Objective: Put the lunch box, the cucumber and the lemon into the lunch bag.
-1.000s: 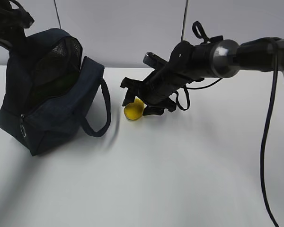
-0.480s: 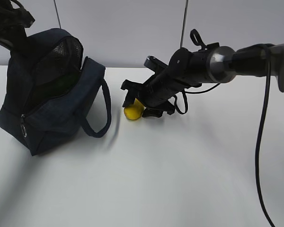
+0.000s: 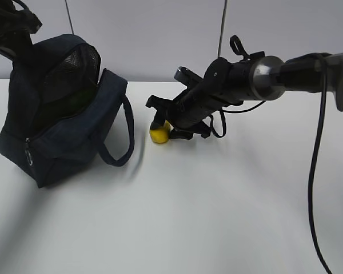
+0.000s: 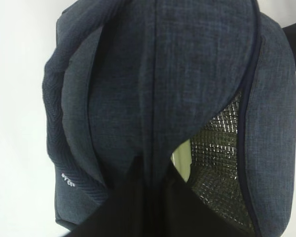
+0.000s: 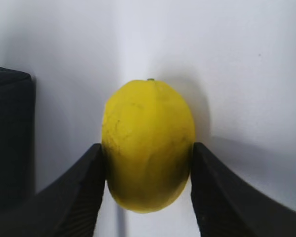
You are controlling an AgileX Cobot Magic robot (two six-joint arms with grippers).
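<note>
The dark navy lunch bag (image 3: 63,125) stands at the left with its top flap held up and its silver mesh lining showing (image 4: 217,148). My left gripper (image 4: 153,170) is shut on the bag's flap fabric and holds it up; in the exterior view it is at the top left corner (image 3: 14,25). A pale green sliver (image 4: 181,158) shows inside the bag, likely the lunch box lid. The cucumber is hidden. The yellow lemon (image 3: 159,135) lies on the table right of the bag. My right gripper (image 5: 148,187) is closing on the lemon (image 5: 148,143), with both fingers against its sides.
The white table (image 3: 217,217) stretches to the front and right. The bag's loop handle (image 3: 123,148) hangs toward the lemon. A black cable (image 3: 315,171) hangs from the right arm. A grey wall stands behind.
My right gripper has moved slightly left and down around the lemon and its fingers are closing on it. The left gripper and the bag have not moved.
</note>
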